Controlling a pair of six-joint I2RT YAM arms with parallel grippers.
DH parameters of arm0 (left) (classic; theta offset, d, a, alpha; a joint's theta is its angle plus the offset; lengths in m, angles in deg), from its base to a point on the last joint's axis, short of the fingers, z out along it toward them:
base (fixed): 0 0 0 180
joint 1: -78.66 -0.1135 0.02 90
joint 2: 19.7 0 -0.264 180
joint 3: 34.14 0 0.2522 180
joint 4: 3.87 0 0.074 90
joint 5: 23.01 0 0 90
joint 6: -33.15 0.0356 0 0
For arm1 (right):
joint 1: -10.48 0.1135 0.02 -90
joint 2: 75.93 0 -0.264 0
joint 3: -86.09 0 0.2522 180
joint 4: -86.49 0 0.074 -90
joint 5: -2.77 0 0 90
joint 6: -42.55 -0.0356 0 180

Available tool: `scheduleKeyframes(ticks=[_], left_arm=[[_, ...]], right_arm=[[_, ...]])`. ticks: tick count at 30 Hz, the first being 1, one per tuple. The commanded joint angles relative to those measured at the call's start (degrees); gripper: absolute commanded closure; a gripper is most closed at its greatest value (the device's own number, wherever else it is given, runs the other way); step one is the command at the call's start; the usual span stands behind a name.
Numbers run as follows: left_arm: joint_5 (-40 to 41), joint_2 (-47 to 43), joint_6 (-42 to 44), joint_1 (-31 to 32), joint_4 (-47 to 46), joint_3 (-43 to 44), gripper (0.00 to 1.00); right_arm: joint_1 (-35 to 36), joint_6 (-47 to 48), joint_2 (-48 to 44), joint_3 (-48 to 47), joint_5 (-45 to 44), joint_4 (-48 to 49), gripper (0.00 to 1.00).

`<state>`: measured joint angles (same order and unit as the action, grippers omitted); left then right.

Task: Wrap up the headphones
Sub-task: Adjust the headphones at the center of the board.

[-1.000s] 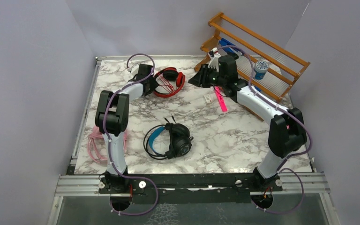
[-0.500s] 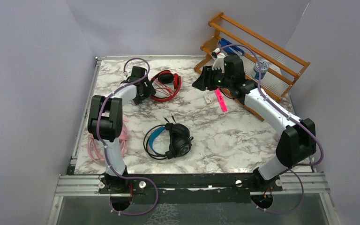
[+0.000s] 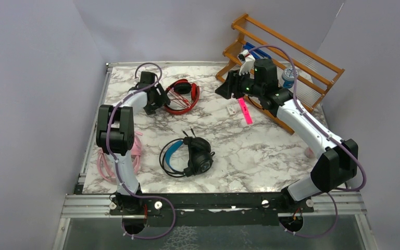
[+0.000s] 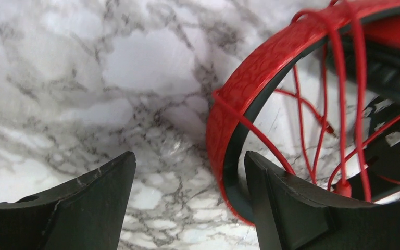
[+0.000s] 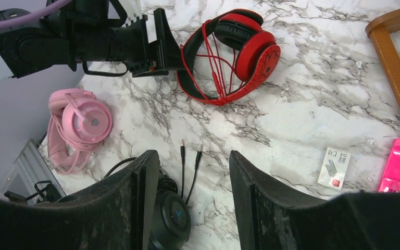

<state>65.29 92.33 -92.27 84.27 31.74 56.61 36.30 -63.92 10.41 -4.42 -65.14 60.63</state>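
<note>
The red headphones [image 3: 183, 96] lie at the back of the marble table, red cable wound across the band. My left gripper [image 3: 161, 97] is open at their left side; in the left wrist view the red band [image 4: 250, 94] runs between the jaws, close to the right finger [image 4: 291, 203]. The red headset also shows in the right wrist view [image 5: 229, 57]. The black headphones with blue headband [image 3: 187, 156] lie mid-table. The pink headphones [image 3: 104, 156] lie at the left edge, partly behind the left arm. My right gripper [image 3: 224, 87] is open and empty, raised at the back right.
A wooden rack [image 3: 286, 57] stands at the back right with a blue-capped container [image 3: 290, 77]. A pink flat object [image 3: 246, 112] and a small white card [image 3: 232, 110] lie near the right gripper. Two black jack plugs [image 5: 190, 153] lie on the marble.
The left gripper has drawn back left and toward the front, and the red headphones shifted slightly with it. The right arm has risen a little near the rack.
</note>
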Motion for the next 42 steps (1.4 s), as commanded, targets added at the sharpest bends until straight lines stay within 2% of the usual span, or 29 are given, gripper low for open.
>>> scheduleKeyframes(ticks=[1,9,12,15,17,20,28,42], left_arm=[[-3.0,4.2,2.3,-0.6,-2.2,5.2,0.20],[-6.6,12.3,2.6,-0.7,-1.0,16.2,0.09],[-7.0,13.8,3.7,-0.7,1.2,19.3,0.08],[-5.7,10.4,5.6,-0.7,-0.4,16.9,0.08],[-7.6,8.7,7.3,-0.9,-2.5,15.5,0.08],[-12.2,9.4,8.5,-1.3,0.1,17.1,0.10],[-7.8,4.0,9.0,-1.4,0.6,11.3,0.09],[-5.2,0.1,10.5,-3.5,3.9,9.6,0.08]], right_arm=[[-0.1,0.8,-1.9,0.3,-1.1,0.3,0.43],[-0.1,0.8,-3.5,1.2,-1.6,1.0,0.43],[-0.1,0.6,-3.8,1.2,-1.3,1.0,0.43],[-0.1,0.6,-4.1,1.2,-1.1,0.8,0.43],[0.0,0.5,-4.4,1.5,-1.1,1.0,0.43],[-0.1,0.2,-4.3,1.5,-0.4,1.3,0.43],[0.0,0.0,-4.7,1.3,0.0,1.2,0.43],[-0.1,0.4,-5.0,0.4,0.2,0.5,0.43]])
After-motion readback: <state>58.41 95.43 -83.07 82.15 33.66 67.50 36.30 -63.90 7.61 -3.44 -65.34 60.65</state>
